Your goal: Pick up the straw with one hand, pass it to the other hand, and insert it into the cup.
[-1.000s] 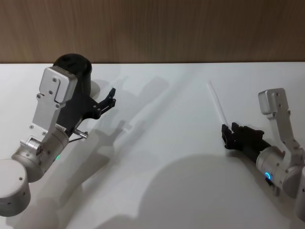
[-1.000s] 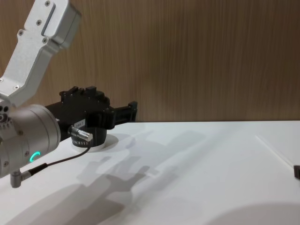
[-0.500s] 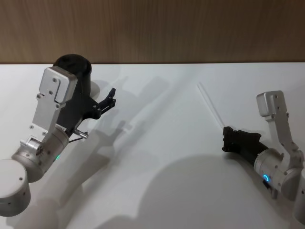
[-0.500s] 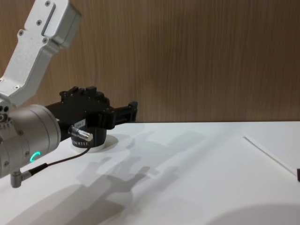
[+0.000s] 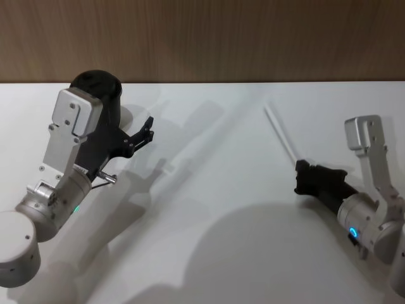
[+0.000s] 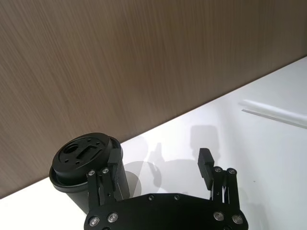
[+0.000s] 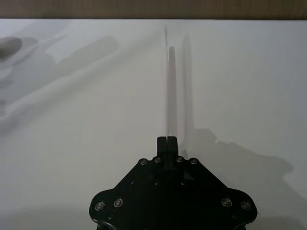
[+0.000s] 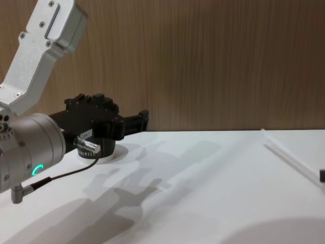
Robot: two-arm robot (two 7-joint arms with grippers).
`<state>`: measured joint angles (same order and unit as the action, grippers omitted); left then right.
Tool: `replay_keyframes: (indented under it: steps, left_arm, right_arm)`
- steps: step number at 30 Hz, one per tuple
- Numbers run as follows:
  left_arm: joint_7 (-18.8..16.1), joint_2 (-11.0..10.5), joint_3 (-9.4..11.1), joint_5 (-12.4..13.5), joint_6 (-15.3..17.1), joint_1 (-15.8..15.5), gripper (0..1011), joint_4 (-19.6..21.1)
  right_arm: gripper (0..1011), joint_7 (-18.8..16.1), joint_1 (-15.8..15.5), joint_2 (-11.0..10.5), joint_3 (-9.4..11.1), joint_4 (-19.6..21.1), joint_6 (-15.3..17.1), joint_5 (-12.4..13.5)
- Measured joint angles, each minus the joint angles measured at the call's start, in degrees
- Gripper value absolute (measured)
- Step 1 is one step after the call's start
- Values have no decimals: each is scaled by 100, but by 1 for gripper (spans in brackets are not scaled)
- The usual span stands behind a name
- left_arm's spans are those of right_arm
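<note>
Thin white straw [image 5: 281, 136], pinched at one end by the closed right gripper [image 5: 299, 172], slants out over the white worktop [image 5: 209, 253]; wood-panelled wall [image 5: 221, 38] behind. Left gripper [image 6: 159, 154], fingers spread, sits beside the black cup [image 6: 72, 184]; its wrist view reveals the moulded top of the lid [image 6: 84, 152].

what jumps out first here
The white straw catches the eye first, sticking forward from the shut right gripper on the right of the table. On the left, the open left gripper hovers beside the black lidded cup at the table's far edge.
</note>
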<state>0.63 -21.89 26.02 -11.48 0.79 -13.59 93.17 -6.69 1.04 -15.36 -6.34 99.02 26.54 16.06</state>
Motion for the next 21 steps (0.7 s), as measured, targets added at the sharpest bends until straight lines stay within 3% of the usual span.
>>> replay_keyframes:
  steps: [10,21]
  left_arm:
    - [0,0,0,0,0,0,1003,0]
    - [0,0,0,0,0,0,1003,0]
  right_arm:
    - [3,-240,107,-36,22,158,-442,8]
    - [3,-812,390,-197,-21,243,-1086,186]
